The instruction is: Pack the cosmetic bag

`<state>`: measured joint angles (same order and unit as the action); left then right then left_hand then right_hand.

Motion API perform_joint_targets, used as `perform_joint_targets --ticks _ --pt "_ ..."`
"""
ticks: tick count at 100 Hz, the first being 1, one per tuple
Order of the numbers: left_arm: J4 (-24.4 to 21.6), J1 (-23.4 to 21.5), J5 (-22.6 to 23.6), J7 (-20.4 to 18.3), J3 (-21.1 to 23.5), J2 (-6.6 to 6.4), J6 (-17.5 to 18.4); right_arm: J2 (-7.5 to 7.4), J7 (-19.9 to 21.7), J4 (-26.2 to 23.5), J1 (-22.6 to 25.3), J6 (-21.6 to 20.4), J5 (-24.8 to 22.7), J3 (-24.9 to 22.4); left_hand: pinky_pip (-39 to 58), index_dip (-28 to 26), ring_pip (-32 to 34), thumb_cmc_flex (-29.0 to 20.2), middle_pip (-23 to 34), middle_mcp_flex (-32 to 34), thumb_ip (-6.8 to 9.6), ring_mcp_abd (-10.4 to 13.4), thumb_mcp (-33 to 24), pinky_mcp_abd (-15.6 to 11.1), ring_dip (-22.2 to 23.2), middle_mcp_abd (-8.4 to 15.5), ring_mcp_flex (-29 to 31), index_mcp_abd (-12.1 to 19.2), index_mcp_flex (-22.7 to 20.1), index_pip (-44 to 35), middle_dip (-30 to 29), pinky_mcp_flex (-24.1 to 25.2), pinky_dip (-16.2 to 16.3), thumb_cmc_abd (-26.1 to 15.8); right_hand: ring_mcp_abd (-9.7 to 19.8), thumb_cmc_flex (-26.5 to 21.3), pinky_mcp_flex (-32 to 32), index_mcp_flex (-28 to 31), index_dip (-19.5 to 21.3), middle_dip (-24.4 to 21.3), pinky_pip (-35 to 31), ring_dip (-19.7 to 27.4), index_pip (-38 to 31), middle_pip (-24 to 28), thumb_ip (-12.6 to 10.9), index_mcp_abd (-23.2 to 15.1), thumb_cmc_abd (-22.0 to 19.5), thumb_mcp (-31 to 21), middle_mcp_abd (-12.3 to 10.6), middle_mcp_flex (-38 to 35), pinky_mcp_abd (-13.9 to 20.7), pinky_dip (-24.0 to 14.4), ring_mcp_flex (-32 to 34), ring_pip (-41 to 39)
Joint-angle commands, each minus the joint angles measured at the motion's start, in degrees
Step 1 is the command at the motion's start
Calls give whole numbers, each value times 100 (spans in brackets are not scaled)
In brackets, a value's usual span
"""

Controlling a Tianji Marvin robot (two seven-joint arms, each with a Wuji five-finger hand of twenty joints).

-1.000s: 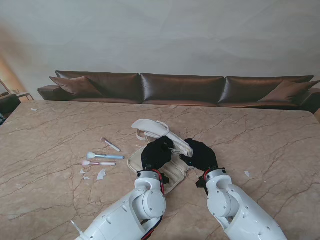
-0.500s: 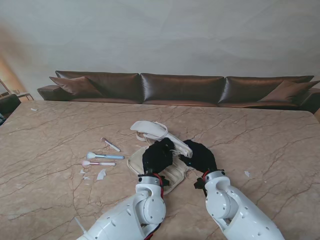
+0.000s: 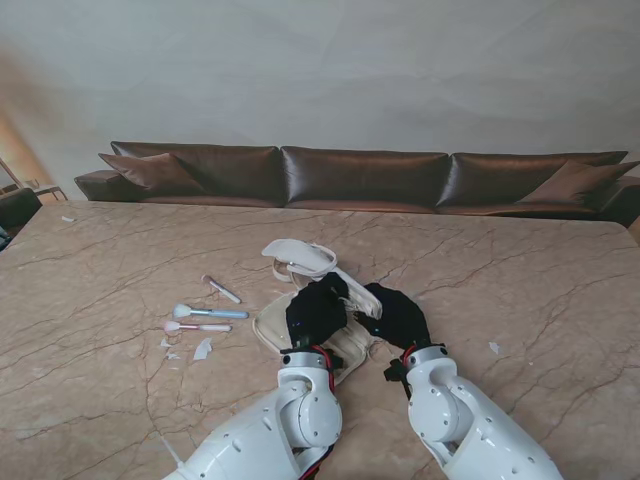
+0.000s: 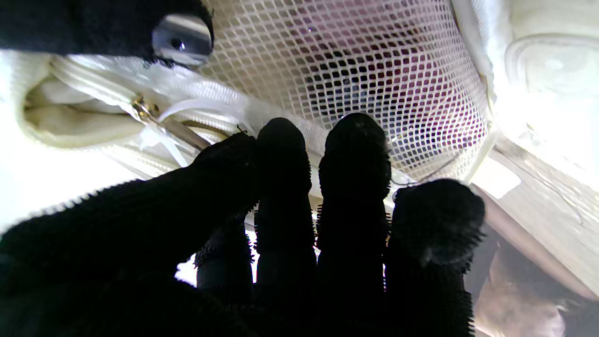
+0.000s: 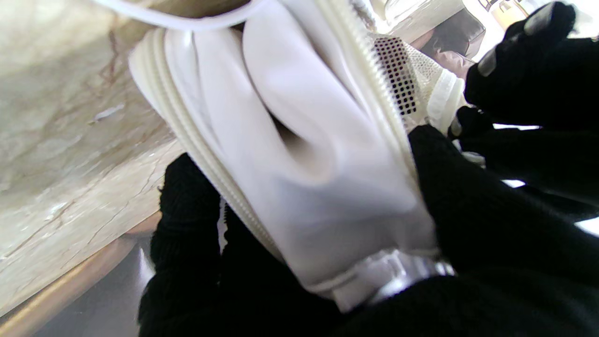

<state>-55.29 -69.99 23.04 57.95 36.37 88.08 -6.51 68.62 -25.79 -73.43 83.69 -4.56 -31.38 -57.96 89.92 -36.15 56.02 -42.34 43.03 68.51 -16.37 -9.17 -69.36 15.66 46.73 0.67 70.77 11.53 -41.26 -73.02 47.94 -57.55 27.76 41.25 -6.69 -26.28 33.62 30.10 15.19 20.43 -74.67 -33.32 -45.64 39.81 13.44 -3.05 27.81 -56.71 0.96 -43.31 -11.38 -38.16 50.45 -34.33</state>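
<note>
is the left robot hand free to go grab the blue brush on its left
Probably not yet: the left robot hand is busy at the bag. The path to the blue brush looks unobstructed.

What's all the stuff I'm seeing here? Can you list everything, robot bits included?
Cosmetics bag: one, cream-white, open at the table's middle, flap raised; mesh pocket inside.
Makeup brushes: two, one with a light blue handle, one with a pink handle, lying left of the bag.
Small stick: one, pale pink and white, just beyond the brushes.
White scraps: a few, nearer to me than the brushes.
Table: one, beige marble.
Sofa: one, dark brown leather, behind the table.
Left hand: black glove, on the bag's inside.
Right hand: black glove, gripping the bag's flap.
Arms: two, white.
</note>
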Motion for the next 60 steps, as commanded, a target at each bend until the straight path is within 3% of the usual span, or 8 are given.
perform_joint_targets --ticks 1,34,60 --pt "-145 -7 12 67 58 40 -76 43 101 149 163 -16 11 73 446 -573 127 -574 305 -175 74 23 -130 -175 137 881 126 111 -239 -618 36 -196 -68 -207 161 -601 127 494 6 59 -5 -66 -537 178 155 -639 -525 -465 -225 -672 139 36 155 -109" --pt "-369 -68 -58 14 332 -59 -488 29 69 102 268 -6 -26 -54 660 -1064 485 -584 891 -228 196 232 154 -242 313 771 148 149 -244 -599 34 -224 -93 -533 166 -912 264 601 12 39 -38 -133 -681 221 138 -723 -411 -590 -225 -873 165 71 296 -248" --pt "-455 -225 -116 -104 470 -161 -504 123 -201 125 260 248 88 -114 739 -1132 619 -523 1000 -173 256 274 98 -225 338 737 152 133 -267 -566 32 -232 -64 -527 118 -1260 599 719 18 -53 -188 -87 -864 196 114 -702 -508 -394 -147 -1315 176 163 716 -315"
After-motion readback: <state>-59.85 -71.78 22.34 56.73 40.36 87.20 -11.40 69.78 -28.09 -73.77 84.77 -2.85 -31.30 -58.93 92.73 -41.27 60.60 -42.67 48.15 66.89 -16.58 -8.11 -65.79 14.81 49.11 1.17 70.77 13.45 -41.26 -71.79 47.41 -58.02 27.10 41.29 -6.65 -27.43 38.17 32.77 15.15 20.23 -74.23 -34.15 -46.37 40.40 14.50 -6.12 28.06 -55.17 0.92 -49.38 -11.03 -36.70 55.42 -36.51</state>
